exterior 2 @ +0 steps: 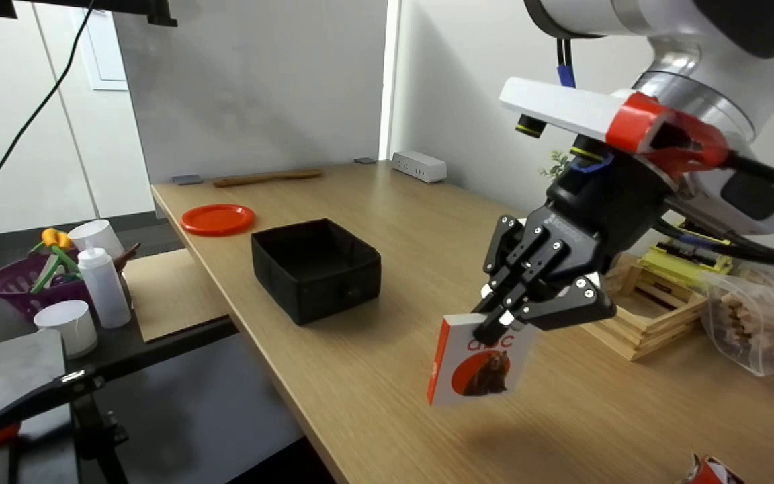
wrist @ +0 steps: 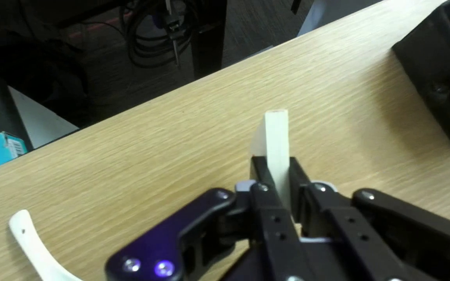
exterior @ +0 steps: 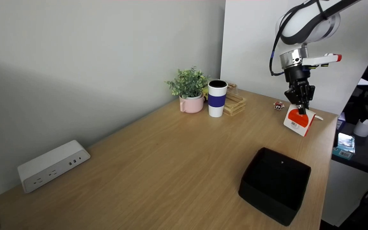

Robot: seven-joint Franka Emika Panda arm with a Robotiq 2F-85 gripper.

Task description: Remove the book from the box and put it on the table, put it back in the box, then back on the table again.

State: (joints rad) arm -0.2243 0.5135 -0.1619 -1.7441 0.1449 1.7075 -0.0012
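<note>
Brown surface (exterior 2: 360,396) below; on it, the black box (exterior 2: 334,296). The tool (wrist: 276,169) is clamped on the white book (exterior 2: 471,373), tilted above the surface, well apart from the box. Setting it down seems the step: lower slowly, let its lower edge touch before releasing.

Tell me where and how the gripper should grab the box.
Likely by the top rim of the box, on the side nearest the gripper, coming straight down, one finger inside and one outside. It stands open side up on the table, and its upright walls look thin. The gripper would first need to release the book.
</note>
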